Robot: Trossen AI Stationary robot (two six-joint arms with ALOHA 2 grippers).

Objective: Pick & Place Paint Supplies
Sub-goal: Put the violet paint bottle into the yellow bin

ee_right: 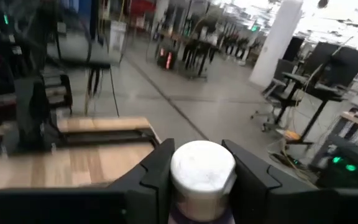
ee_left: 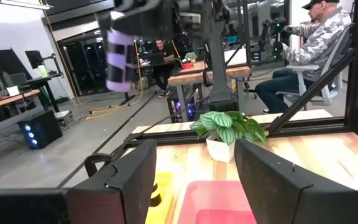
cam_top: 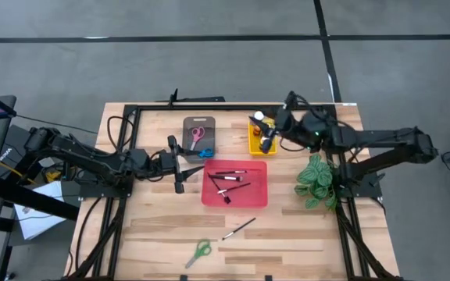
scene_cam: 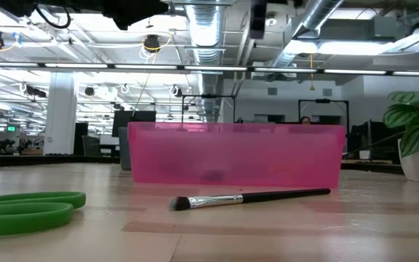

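The right pincer (cam_top: 267,140) is clamped on a small purple paint bottle with a white cap (ee_right: 202,169), held above the yellow plastic tray (cam_top: 255,146) at the far side of the wooden desk (cam_top: 303,234). The step in hand appears to be taking this bottle out of that tray. To do it well, lower the bottle upright over a bare part of the desk near the front, clear of the items already there, and part the fingers only once the base is seated; a high release would likely let the bottle topple or roll. The left pincer (cam_top: 180,167) waits with its fingers apart, just beside the red translucent plastic tray (cam_top: 258,198), which holds several dark-handled paintbrushes. Pink-handled scissors (cam_top: 197,135) lie in the grey tray (cam_top: 187,144). Left on the bare desk near the front edge are a dark-handled paintbrush with a silver ferrule (scene_cam: 249,198) and green-handled scissors (cam_top: 199,251). A green leafy plant in a white pot (ee_left: 223,135) stands right of the trays. No brand, label or legible writing shows on any item.
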